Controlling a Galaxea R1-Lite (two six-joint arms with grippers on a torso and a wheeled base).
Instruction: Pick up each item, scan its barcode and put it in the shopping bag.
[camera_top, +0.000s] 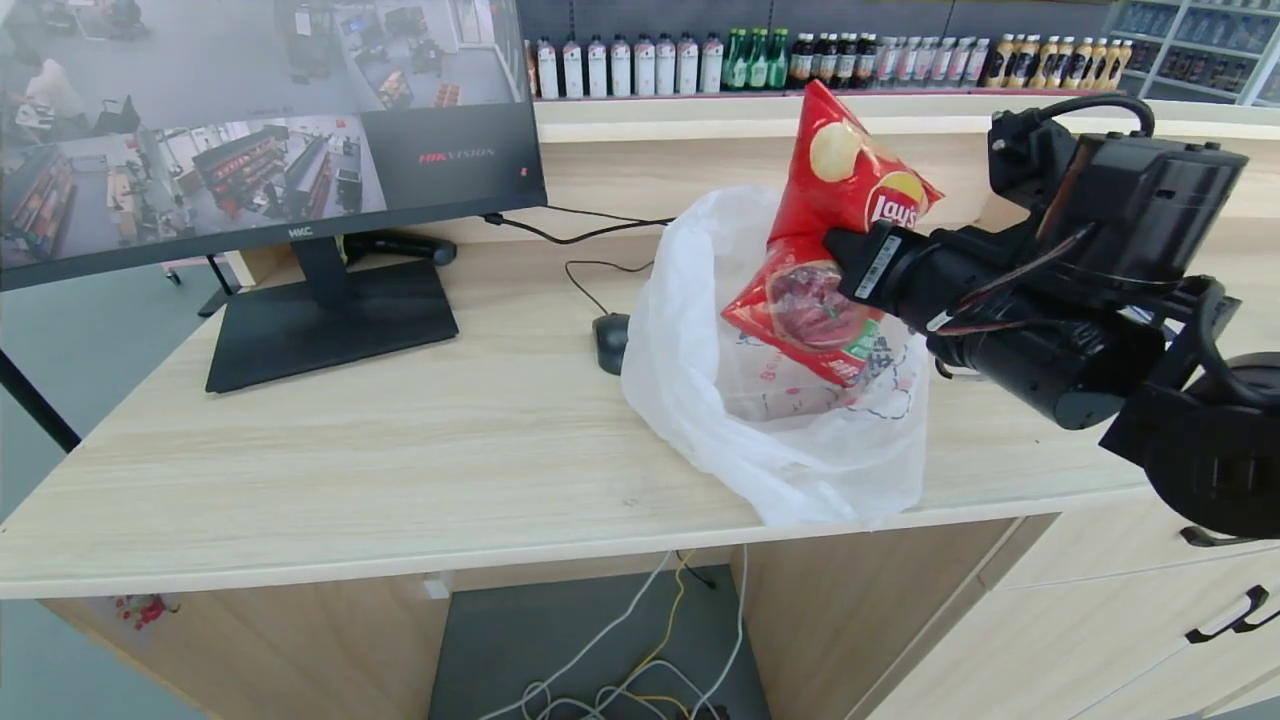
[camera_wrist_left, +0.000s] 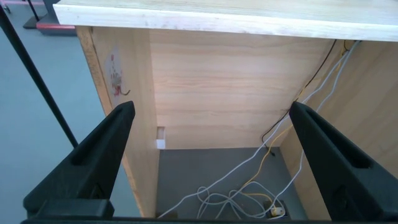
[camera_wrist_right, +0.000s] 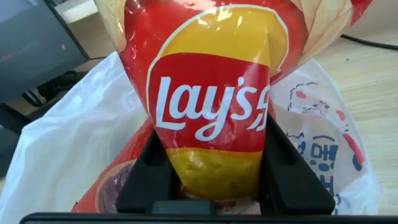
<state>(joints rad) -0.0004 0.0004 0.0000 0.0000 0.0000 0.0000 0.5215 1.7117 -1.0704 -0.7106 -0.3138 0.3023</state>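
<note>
The red chip bag (camera_top: 845, 200) hangs tilted in the mouth of the white shopping bag (camera_top: 690, 400), lower end inside, top above the rim. The right tool (camera_wrist_right: 214, 168) is clamped round its middle. The shopping bag sits on the tabletop (camera_top: 400, 450), a mouse (camera_top: 610, 342) just beside it. The left tool (camera_wrist_left: 211, 155) hangs below the bag's level, spread wide and empty.

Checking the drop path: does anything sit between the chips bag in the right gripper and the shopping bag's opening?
Nothing visible does. The right gripper holds the chips bag with its lower end already in the open mouth of the shopping bag.
</note>
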